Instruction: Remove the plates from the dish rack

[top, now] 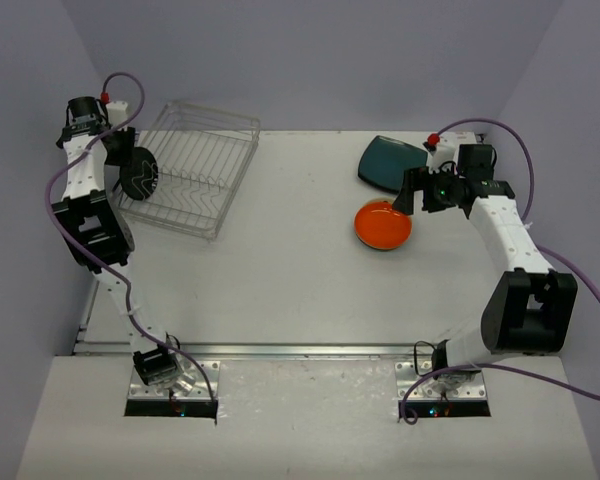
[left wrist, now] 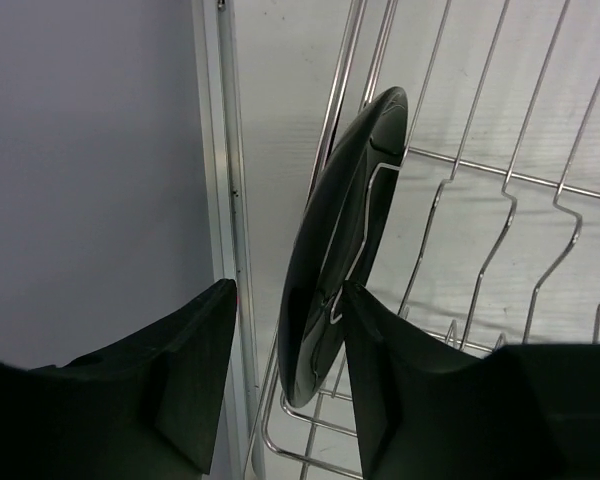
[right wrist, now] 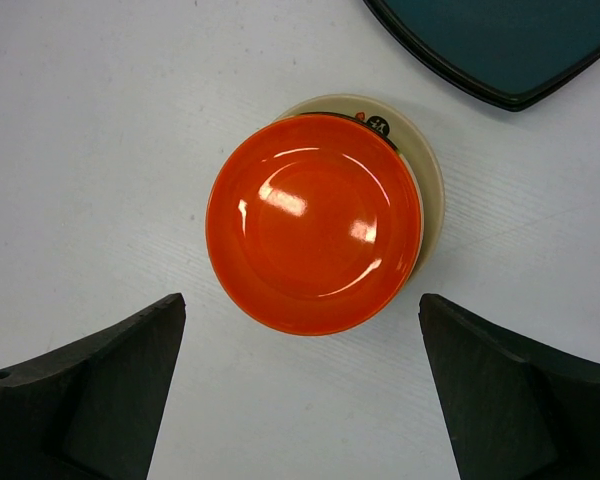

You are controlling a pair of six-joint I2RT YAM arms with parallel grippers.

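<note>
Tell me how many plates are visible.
4: a black plate upright in the dish rack, an orange plate on a cream plate on the table, a dark teal plate beside them. Others may hide beneath.

White table [top: 280,280]: dish rack [top: 195,170], teal plate [top: 388,162], probably cream plate [right wrist: 432,190].

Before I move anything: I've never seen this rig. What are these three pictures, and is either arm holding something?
A left arm and a right arm stand bolted to a table. One view looks down from above; the others come from wrist cameras. The left gripper straddles a black plate standing on edge in the dish rack, not clamped: a gap shows. The right gripper hangs open and empty above an orange plate lying on a cream plate, near a dark teal plate.
</note>
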